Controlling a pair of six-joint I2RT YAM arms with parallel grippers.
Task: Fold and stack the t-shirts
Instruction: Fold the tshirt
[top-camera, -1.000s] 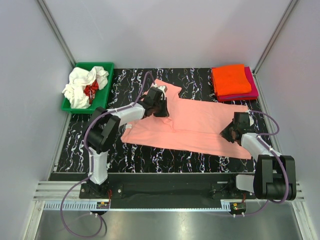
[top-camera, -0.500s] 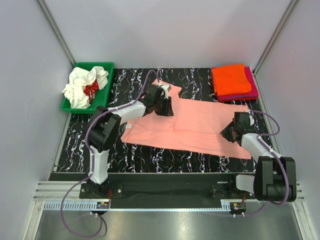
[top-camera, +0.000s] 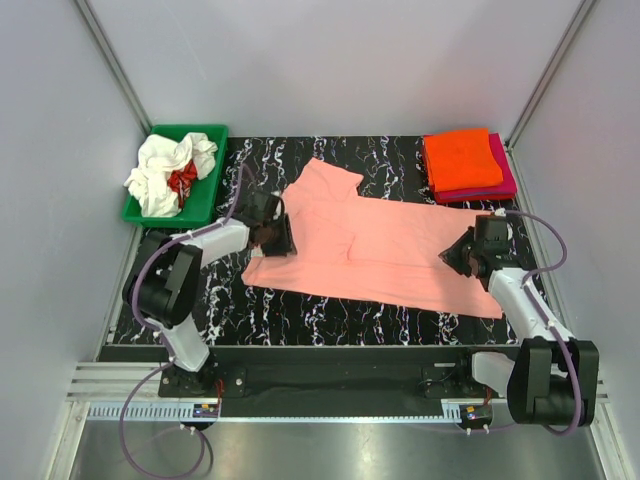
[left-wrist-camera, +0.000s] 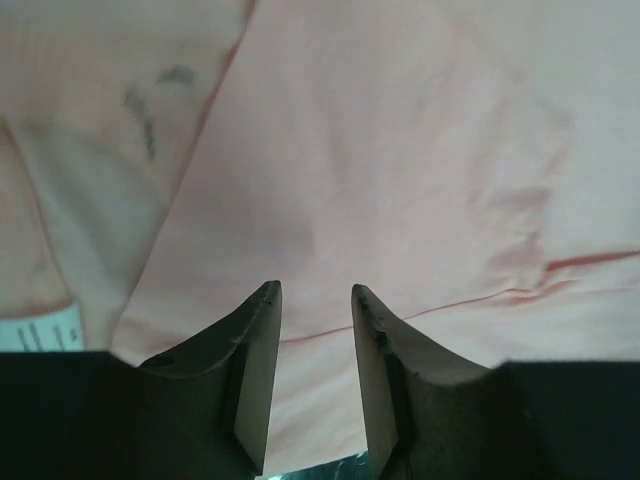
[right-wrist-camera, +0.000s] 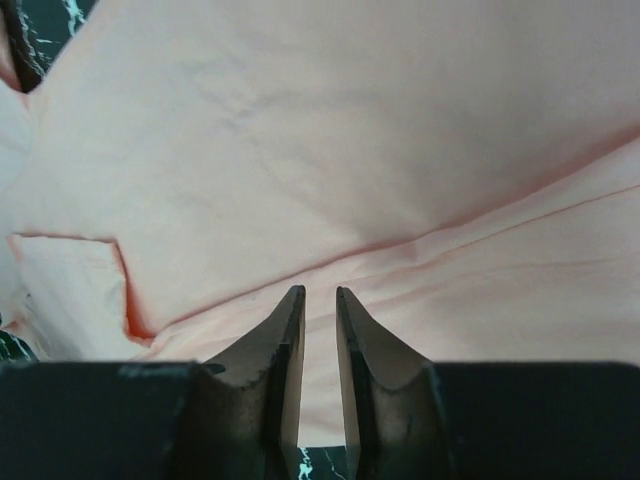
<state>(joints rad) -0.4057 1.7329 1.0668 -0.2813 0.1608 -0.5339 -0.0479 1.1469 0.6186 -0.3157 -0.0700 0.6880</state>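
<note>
A salmon-pink t-shirt (top-camera: 400, 250) lies spread flat on the black marbled table (top-camera: 400, 155), one sleeve pointing to the back left. My left gripper (top-camera: 276, 237) sits over the shirt's left edge; in the left wrist view (left-wrist-camera: 314, 292) it is open and empty above pink cloth (left-wrist-camera: 400, 150). My right gripper (top-camera: 458, 256) is over the shirt's right part; in the right wrist view (right-wrist-camera: 318, 292) its jaws stand a narrow gap apart, holding nothing, above the cloth (right-wrist-camera: 330, 130). A folded orange shirt (top-camera: 460, 158) lies on a folded magenta one (top-camera: 503, 183) at the back right.
A green bin (top-camera: 210, 135) at the back left holds crumpled white shirts (top-camera: 160, 175) and a red one (top-camera: 182, 178). Grey walls close in the table on three sides. The arm bases stand at the near edge.
My left gripper has moved left and nearer, from the shirt's back sleeve to its left edge. The sleeve now lies flat and uncovered. My right gripper has shifted slightly toward the back.
</note>
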